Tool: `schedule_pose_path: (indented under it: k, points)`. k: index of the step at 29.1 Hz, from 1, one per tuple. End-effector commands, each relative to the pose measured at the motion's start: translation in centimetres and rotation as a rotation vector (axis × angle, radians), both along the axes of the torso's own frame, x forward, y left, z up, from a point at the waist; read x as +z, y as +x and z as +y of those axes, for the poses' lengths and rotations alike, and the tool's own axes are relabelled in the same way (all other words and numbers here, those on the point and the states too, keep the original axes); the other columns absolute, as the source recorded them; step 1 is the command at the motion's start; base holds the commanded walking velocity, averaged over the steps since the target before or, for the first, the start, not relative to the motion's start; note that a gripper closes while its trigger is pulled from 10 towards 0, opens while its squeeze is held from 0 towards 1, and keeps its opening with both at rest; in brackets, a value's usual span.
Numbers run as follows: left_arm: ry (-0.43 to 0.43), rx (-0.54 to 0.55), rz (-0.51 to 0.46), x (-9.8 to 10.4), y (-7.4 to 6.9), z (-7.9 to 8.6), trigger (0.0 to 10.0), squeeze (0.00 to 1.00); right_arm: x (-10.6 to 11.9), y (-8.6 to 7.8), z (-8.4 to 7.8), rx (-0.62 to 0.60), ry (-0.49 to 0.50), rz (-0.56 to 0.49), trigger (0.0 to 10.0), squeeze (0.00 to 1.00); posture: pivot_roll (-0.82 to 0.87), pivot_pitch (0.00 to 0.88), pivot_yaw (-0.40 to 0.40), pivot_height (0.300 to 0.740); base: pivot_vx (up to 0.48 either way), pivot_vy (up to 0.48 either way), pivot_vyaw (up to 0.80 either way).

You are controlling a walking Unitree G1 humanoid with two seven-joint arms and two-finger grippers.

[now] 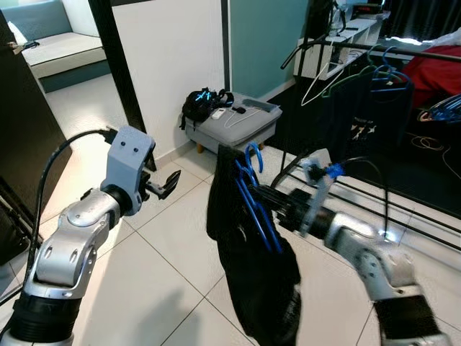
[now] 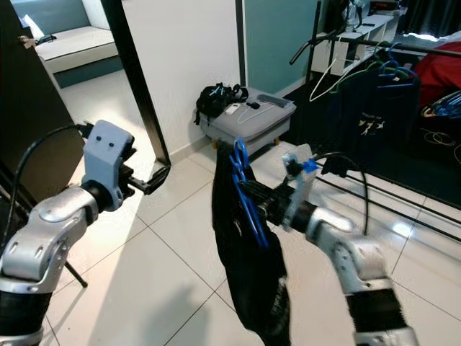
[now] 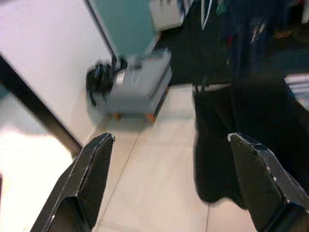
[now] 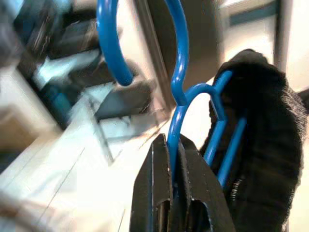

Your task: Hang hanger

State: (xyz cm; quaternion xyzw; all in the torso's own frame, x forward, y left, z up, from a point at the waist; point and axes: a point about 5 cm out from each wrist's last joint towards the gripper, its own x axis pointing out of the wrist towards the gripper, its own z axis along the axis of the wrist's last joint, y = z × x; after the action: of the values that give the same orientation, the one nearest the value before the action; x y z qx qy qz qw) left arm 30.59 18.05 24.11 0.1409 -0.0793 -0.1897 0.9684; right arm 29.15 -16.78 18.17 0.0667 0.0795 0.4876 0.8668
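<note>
My right gripper (image 1: 268, 200) is shut on a blue hanger (image 1: 253, 193) that carries a black garment (image 1: 248, 277) hanging down over the tiled floor. In the right wrist view the black fingers (image 4: 188, 193) pinch the blue hanger (image 4: 179, 92) just below its hook, with the black garment (image 4: 260, 135) beside them. My left gripper (image 1: 167, 184) is raised at the left, open and holding nothing, its fingers (image 3: 94, 169) spread wide in the left wrist view. A black clothes rail (image 1: 403, 50) with several hung garments and hangers stands at the back right.
A grey padded stool (image 1: 241, 124) with a black bag (image 1: 203, 104) on it stands against the white wall (image 1: 173, 58). The rack's low black bars (image 1: 403, 209) run along the floor at the right. A dark door frame (image 1: 119, 65) rises at the left.
</note>
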Motion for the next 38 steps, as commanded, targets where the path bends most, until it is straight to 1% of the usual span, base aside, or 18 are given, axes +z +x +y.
schedule_pose_path:
  k: [1, 2, 3, 4, 5, 6, 7, 8, 9, 11, 13, 15, 16, 18, 19, 21, 23, 38]
  points:
    - [0.006, -0.066, -0.087, 2.0, -0.4, 0.2, 10.0, 1.0, 0.4, -1.8, -0.1, 0.2, -0.025, 0.027, 10.0, 0.0, -0.03, 0.0, 0.027, 0.74, 0.0, 0.0, 0.0]
    - [0.006, -0.066, -0.087, 2.0, -0.4, 0.2, 10.0, 1.0, 0.4, -1.8, -0.1, 0.2, -0.025, 0.027, 10.0, 0.0, -0.03, 0.0, 0.027, 0.74, 0.0, 0.0, 0.0]
    - [0.017, -0.114, -0.107, 2.5, -0.5, -0.2, 10.0, 1.0, 0.4, -2.4, -0.7, 0.276, -0.057, 0.056, 10.0, 0.0, -0.03, 0.0, 0.027, 0.74, 0.0, 0.0, 0.0]
    - [0.023, -0.16, -0.114, 2.6, -0.6, -0.6, 10.0, 0.87, 0.5, -2.8, -1.1, 0.333, -0.075, 0.075, 10.0, 0.0, -0.03, 0.0, 0.028, 0.74, 0.0, 0.0, 0.0]
    - [0.023, -0.16, -0.114, 2.6, -0.6, -0.6, 10.0, 0.87, 0.5, -2.8, -1.1, 0.333, -0.075, 0.075, 10.0, 0.0, -0.03, 0.0, 0.028, 0.74, 0.0, 0.0, 0.0]
    - [0.028, -0.222, -0.123, 2.8, -0.9, -1.1, 10.0, 0.6, 0.9, -3.2, -1.7, 0.4, -0.091, 0.087, 10.0, 0.0, -0.03, 0.0, 0.026, 0.74, 0.0, 0.0, 0.0]
    - [0.028, -0.222, -0.123, 2.8, -0.9, -1.1, 10.0, 0.6, 0.9, -3.2, -1.7, 0.4, -0.091, 0.087, 10.0, 0.0, -0.03, 0.0, 0.026, 0.74, 0.0, 0.0, 0.0]
    - [0.024, -0.297, -0.128, 2.9, -1.3, -1.7, 10.0, 0.07, 1.2, -3.4, -2.1, 0.45, -0.106, 0.094, 10.0, 0.0, -0.04, 0.0, 0.024, 0.74, 0.0, 0.0, 0.0]
    - [0.014, -0.38, -0.127, 3.0, -1.8, -2.2, 10.0, 0.0, 1.5, -3.5, -2.5, 0.478, -0.117, 0.101, 10.0, 0.0, -0.04, 0.0, 0.024, 0.74, 0.0, 0.0, 0.0]
    - [0.007, -0.433, -0.126, 3.0, -2.1, -2.5, 10.0, 0.0, 1.6, -3.5, -2.7, 0.492, -0.123, 0.104, 10.0, 0.0, -0.04, 0.0, 0.024, 0.74, 0.0, 0.0, 0.0]
    - [0.045, -0.585, -0.106, 2.9, -3.3, -3.3, 10.0, 0.0, 2.0, -3.4, -2.9, 0.523, -0.131, 0.11, 10.0, 0.0, -0.04, 0.0, 0.02, 0.74, 0.0, 0.0, 0.0]
    - [0.128, -0.749, -0.03, 2.1, -4.6, -3.7, 10.0, 0.0, 2.5, -3.3, -3.1, 0.557, -0.145, 0.11, 10.0, 0.0, -0.03, 0.0, 0.016, 0.74, 0.0, 0.0, 0.0]
    - [0.128, -0.749, -0.03, 2.1, -4.6, -3.7, 10.0, 0.0, 2.5, -3.3, -3.1, 0.557, -0.145, 0.11, 10.0, 0.0, -0.03, 0.0, 0.016, 0.74, 0.0, 0.0, 0.0]
    - [0.19, -0.853, 0.066, 1.0, -5.5, -3.7, 10.0, 0.0, 2.8, -3.2, -3.0, 0.582, -0.149, 0.105, 10.0, 0.0, -0.03, 0.0, 0.016, 0.74, 0.0, 0.0, 0.0]
    - [0.19, -0.853, 0.066, 1.0, -5.5, -3.7, 10.0, 0.0, 2.8, -3.2, -3.0, 0.582, -0.149, 0.105, 10.0, 0.0, -0.03, 0.0, 0.016, 0.74, 0.0, 0.0, 0.0]
    - [0.242, -0.916, 0.156, 0.0, -6.2, -3.4, 10.0, 0.0, 3.0, -3.2, -2.9, 0.603, -0.151, 0.1, 10.0, 0.0, -0.03, 0.0, 0.018, 0.74, 0.0, 0.0, 0.0]
    - [0.273, -0.93, 0.216, -0.6, -6.3, -2.9, 10.0, 0.0, 3.2, -3.3, -2.8, 0.63, -0.154, 0.096, 10.0, 0.0, -0.03, 0.0, 0.022, 0.74, 0.0, 0.0, 0.0]
    - [0.349, -0.813, 0.279, -2.4, -4.7, -2.6, 10.0, 0.0, 4.3, -4.2, -1.9, 0.726, -0.135, 0.058, 10.0, 0.0, -0.03, 0.0, 0.035, 0.74, 0.0, 0.0, 0.0]
